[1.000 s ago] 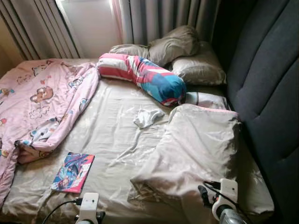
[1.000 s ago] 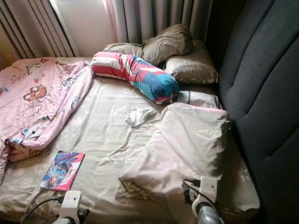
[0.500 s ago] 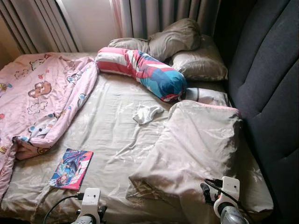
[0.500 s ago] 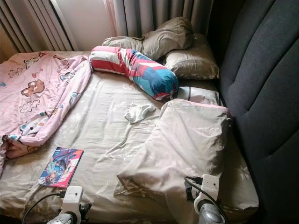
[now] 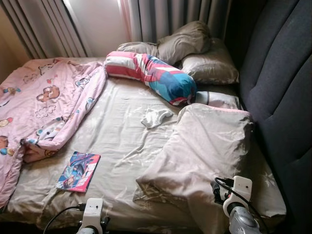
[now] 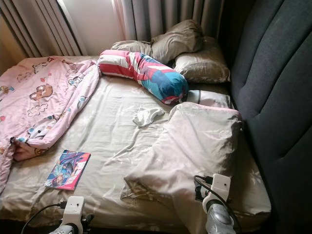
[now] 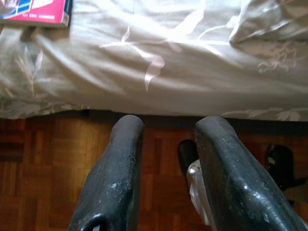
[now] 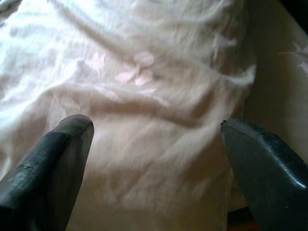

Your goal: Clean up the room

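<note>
While the right gripper [image 8: 156,144] hangs wide apart over the folded beige floral duvet [image 5: 204,151] at the bed's near edge, the left gripper [image 7: 166,144], fingers slightly parted, sits above the wooden parquet floor [image 7: 38,163], just beside the pink comic book [image 5: 78,171] lying on the beige sheet [image 5: 117,126]

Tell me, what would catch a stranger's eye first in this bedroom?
Most likely the bright striped bolster in pink, white, red and blue, lying across the head of the bed in front of the beige pillows. Next comes the pink cartoon-print quilt bunched along the bed's left side, with a colourful magazine on the beige sheet near the foot. The right gripper hangs open over a rumpled beige duvet.
</note>
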{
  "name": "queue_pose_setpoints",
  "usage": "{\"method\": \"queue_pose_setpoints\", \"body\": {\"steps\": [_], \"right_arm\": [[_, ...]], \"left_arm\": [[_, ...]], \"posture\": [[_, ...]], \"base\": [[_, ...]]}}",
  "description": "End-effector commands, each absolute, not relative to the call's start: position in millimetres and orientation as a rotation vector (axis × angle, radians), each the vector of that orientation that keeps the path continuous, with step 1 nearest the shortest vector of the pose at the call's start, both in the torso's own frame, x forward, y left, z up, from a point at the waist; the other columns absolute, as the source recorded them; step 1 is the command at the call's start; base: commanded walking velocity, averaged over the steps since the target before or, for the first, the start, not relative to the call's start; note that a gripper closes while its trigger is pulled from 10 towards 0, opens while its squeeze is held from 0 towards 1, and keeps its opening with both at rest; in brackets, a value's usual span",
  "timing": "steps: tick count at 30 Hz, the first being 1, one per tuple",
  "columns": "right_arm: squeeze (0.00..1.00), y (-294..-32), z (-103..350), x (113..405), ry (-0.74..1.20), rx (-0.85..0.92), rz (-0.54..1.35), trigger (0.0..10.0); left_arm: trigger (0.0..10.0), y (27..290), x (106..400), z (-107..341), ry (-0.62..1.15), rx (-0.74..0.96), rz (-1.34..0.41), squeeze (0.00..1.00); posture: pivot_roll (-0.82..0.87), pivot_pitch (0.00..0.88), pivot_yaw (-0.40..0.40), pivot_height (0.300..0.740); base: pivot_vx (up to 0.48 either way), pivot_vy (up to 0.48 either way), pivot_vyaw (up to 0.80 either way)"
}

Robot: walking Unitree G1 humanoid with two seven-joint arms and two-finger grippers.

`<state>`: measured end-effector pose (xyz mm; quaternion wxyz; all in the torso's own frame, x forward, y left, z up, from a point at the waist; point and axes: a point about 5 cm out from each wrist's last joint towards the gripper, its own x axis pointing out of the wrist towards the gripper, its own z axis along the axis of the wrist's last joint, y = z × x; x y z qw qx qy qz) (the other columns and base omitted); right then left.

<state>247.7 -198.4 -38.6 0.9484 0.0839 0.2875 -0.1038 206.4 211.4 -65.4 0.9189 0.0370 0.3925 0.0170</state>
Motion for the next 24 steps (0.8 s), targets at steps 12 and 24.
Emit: {"method": "queue_pose_setpoints", "body": {"steps": [12, 24], "right_arm": [[0.0, -195, -38, 250, 0.589, 0.215, -0.239, 10.0], [0.0, -199, -19, 272, 0.471, 0.323, -0.273, 10.0]], "left_arm": [[10.0, 216, 203, -66, 0.807, 0.102, 0.019, 0.0], [10.0, 224, 200, -64, 0.793, 0.131, -0.001, 0.0]], "posture": [[-0.04, 0.064, 0.068, 0.656], [-0.01, 0.109, 0.102, 0.656]], "base": [[0.0, 0.0, 0.0], [0.0, 0.0, 0.0]]}}
